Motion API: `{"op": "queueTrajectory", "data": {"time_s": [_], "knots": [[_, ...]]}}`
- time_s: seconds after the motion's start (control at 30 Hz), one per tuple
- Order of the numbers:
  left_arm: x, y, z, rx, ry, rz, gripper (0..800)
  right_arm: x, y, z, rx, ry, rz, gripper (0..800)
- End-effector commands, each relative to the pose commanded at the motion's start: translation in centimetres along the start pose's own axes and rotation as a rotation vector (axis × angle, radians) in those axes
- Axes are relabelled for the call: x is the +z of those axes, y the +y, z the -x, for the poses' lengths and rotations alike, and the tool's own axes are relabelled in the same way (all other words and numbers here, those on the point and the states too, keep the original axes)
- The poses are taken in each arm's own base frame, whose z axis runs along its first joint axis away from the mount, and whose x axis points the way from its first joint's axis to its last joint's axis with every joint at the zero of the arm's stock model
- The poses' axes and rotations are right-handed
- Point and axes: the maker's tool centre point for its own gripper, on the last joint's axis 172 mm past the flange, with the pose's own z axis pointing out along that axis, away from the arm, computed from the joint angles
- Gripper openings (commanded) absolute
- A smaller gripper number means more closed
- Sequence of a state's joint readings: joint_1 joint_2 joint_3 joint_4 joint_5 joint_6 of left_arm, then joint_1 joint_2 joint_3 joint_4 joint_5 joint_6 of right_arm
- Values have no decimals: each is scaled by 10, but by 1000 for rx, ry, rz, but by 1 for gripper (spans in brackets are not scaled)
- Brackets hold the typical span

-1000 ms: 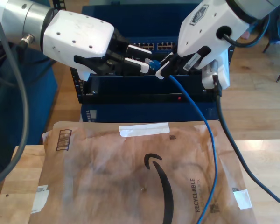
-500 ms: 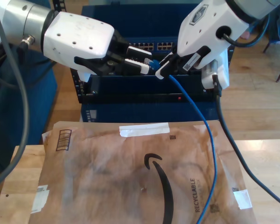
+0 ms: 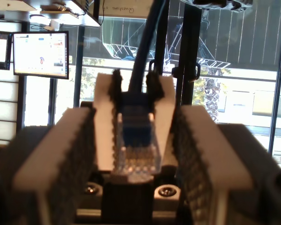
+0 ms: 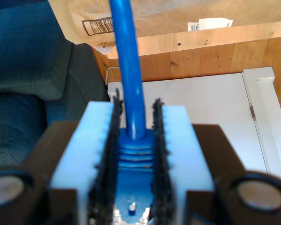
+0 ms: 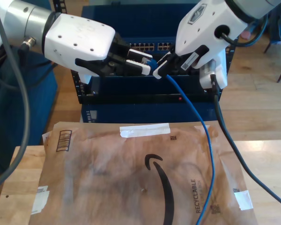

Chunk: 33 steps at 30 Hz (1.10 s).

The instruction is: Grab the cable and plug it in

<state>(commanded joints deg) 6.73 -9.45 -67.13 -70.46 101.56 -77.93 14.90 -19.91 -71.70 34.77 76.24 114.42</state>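
Blue and thin, the cable [image 5: 197,114] was pinched at its ribbed boot by your second tool [image 5: 160,70], whose white pads were closed tight on it at the exterior view's right of centre. From those pads the cord dropped and trailed across the brown paper mailer [image 5: 107,178] lying on the wooden desk [image 5: 9,187]. In the second wrist view you could see the boot clamped between the pads of that tool [image 4: 136,108] and the cord [image 4: 126,70] running away over the desk edge. Your first tool [image 5: 143,61] reached in from the exterior view's left; its ridged fingers [image 3: 70,150] stood apart on either side of the translucent plug [image 3: 135,150], with a gap showing on each side, so it gripped nothing. The plug's contacts faced that camera, and the second tool's white fingers [image 3: 103,117] flanked it. Both tools met just in front of the dark blue rack [image 5: 131,93], below its row of ports [image 5: 154,46].
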Motion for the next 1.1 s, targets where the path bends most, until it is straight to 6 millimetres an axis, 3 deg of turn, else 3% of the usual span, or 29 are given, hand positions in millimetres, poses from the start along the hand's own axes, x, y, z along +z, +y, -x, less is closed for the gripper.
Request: {"op": "queueTrajectory", "data": {"time_s": [0.13, 0.23, 0.37, 0.43, 0.47, 0.5, 0.57, 0.6, 0.7, 0.87, 0.93, 1.1], "knots": [[0, 0, 1, 3, 0, 0, 238, 1, -1, -1, 2, 1, 2, 3], [-1, 0, 0, 3, 1, 3, 182, 1, -1, -1, 3, 1, 1, 3], [-1, 0, 0, 2, 2, 3, 41, 1, -1, -1, 2, 1, 2, 3], [-1, 0, -1, 1, 1, 1, 20, 1, -1, -1, 1, 1, 1, 10], [0, 0, -1, 1, 1, 1, 5, 1, -1, -1, 1, 1, 0, 43], [0, -1, -3, -5, 0, -1, 2, 1, -1, -2, 2, 2, 2, 139], [1, -1, -5, -11, -2, -5, 2, 3, 0, -2, -3, 4, 6, 594], [2, -4, -3, -8, -2, -14, 2, 2, 0, -2, -15, 4, 2, 723], [4, -12, 1, -7, -10, -43, 2, -9, -3, 0, -90, -5, -25, 796], [4, -23, -1, -115, -25, -103, 2, -38, 4, 15, -183, -39, -94, 798], [-2, -22, -9, -219, -53, -133, 2, -48, 10, 20, -227, -48, -113, 798], [-19, -8, -6, -316, -162, -141, 2, -61, 19, 28, -475, -48, -144, 798]]}}
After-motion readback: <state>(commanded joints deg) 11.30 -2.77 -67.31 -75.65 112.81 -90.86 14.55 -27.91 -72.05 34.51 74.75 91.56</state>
